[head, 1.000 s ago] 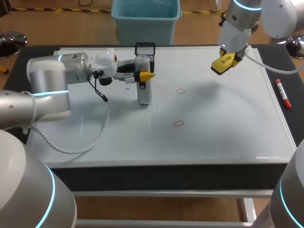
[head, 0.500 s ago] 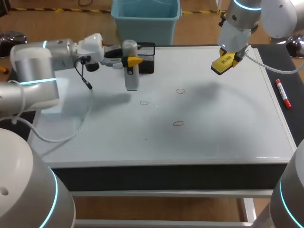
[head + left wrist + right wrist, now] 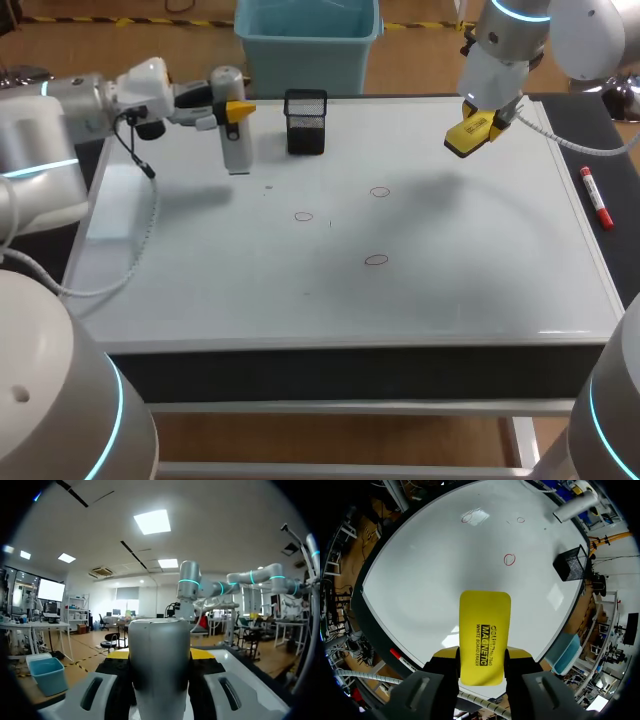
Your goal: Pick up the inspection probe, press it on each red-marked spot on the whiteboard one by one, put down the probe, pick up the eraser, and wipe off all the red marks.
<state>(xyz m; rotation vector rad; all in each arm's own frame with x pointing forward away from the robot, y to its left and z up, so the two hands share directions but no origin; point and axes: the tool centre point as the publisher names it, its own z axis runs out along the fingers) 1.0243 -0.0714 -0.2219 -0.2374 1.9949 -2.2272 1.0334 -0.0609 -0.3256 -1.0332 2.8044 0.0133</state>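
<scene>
Covering most of the dark table [image 3: 350, 365] lies a whiteboard [image 3: 480, 290]. Three small red rings are drawn near its middle: a far mark [image 3: 379, 192], a left mark [image 3: 304, 216] and a near mark [image 3: 376, 260], well apart from one another. A black mesh holder [image 3: 305, 122] stands upright at the board's far edge. A red marker [image 3: 597, 198] lies along the right border, just off the white surface.

The left arm comes in high over the far left corner, and the left gripper [image 3: 233, 108] is clamped on the probe [image 3: 235, 150], a grey cylinder that hangs upright below the yellow tips. In the left wrist view the cylinder fills the gap between both fingers. The probe is just to the left of the mesh holder and away from all three marks; its lower end is clear of the board.

The right arm hangs over the far right part of the board. The right gripper [image 3: 482, 655] is closed on the yellow eraser [image 3: 484, 630], which sticks out ahead of the fingers, raised above the surface.
</scene>
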